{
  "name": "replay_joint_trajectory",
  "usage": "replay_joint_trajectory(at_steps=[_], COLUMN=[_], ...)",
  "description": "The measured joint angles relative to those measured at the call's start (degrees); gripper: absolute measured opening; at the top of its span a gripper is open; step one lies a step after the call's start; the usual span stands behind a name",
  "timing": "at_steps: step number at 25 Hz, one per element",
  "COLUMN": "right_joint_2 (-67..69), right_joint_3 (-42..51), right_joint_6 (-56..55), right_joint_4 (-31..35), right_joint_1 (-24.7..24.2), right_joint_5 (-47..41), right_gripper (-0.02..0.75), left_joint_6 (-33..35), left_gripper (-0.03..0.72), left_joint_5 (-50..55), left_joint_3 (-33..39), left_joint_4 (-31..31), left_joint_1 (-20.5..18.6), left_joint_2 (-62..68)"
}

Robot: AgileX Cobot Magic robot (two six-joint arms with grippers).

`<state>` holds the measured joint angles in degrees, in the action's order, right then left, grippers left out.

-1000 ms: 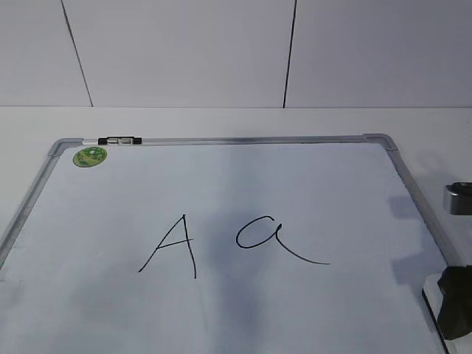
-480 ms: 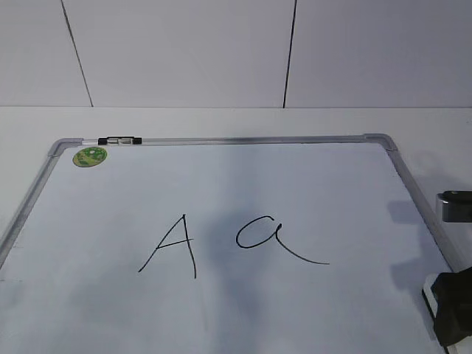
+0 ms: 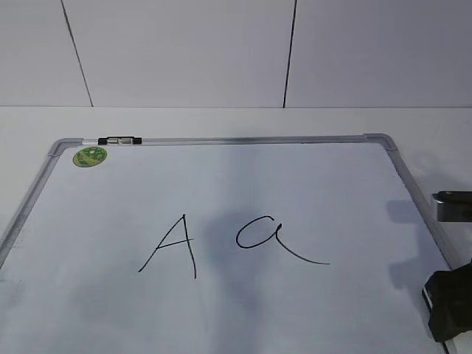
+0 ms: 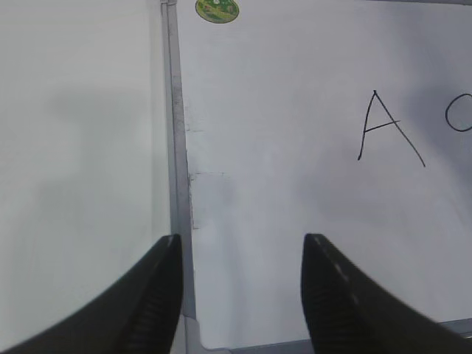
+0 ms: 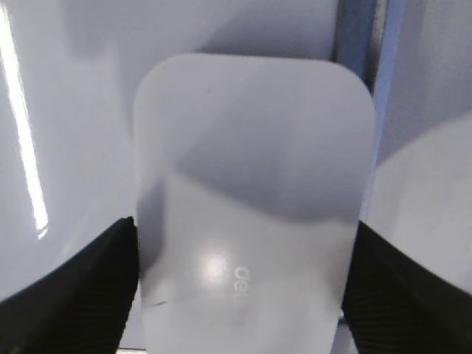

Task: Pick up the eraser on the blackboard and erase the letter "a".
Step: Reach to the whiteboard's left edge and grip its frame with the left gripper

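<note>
The blackboard [image 3: 221, 184] is a white board with a grey frame and a green sticker [image 3: 89, 155]. The cursive letter "a" [image 3: 274, 240] is drawn near its middle, right of a capital "A" [image 3: 173, 247]. The eraser [image 5: 251, 206] is a white block with grey lettering; it lies flat on the board by the right frame. In the exterior view the gripper hides it. My right gripper [image 5: 243, 243] is low over it, one open jaw close against each long side. My left gripper [image 4: 237, 247] is open and empty over the board's left frame [image 4: 177, 147].
A small black-and-clear marker [image 3: 122, 139] lies on the board's far frame rail. The board lies on a white table [image 3: 236, 122], with a white panelled wall behind. The board's right frame rail [image 5: 358, 37] runs just beyond the eraser.
My right gripper has come down and shifted a little left, settling over the eraser at the board's right edge. The board, the letters and the marker have not moved.
</note>
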<state>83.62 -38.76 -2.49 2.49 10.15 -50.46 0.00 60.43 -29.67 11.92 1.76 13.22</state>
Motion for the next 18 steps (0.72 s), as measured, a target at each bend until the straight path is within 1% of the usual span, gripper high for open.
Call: replay_joint_trajectory(at_steps=[6, 18], right_joint_2=[0.0, 0.8], right_joint_3=[0.0, 0.0], right_joint_6=[0.0, 0.0], right_joint_4=[-0.2, -0.3], right_joint_1=[0.0, 0.0], right_joint_5=[0.1, 0.3], right_gripper=[0.592, 0.582], left_joint_6=[0.0, 0.0], left_gripper=[0.393, 0.393], left_joint_5=[0.0, 0.0], left_joint_3=[0.0, 0.0], left_joint_4=[0.0, 0.0], left_joint_1=[0.0, 0.0], left_joint_2=[0.0, 0.0])
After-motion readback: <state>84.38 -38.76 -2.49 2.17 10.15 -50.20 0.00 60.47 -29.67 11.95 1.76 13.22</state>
